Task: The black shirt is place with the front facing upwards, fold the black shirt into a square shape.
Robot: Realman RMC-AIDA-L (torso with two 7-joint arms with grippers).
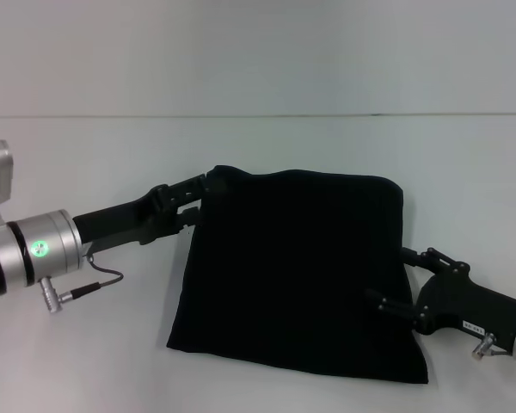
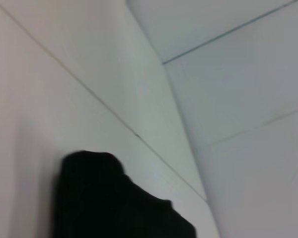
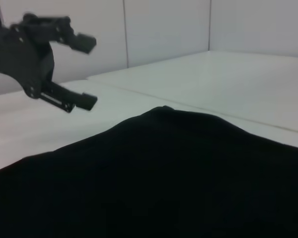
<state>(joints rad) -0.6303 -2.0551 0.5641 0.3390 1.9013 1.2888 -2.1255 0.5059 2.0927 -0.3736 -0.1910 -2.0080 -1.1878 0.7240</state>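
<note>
The black shirt (image 1: 292,267) lies folded into a rough square in the middle of the white table (image 1: 258,146). My left gripper (image 1: 192,203) is at the shirt's far left corner, open, with its fingertips at the cloth's edge. The right wrist view shows that same left gripper (image 3: 87,72) hanging open with nothing between its fingers, beyond the shirt (image 3: 164,173). My right gripper (image 1: 387,275) stands open at the shirt's right edge near the front corner, its lower finger over the cloth. A dark corner of the shirt (image 2: 114,208) shows in the left wrist view.
Bare white tabletop surrounds the shirt on every side. A white wall (image 1: 258,52) rises behind the table's far edge. A thin cable (image 1: 99,284) hangs from my left wrist, just above the table.
</note>
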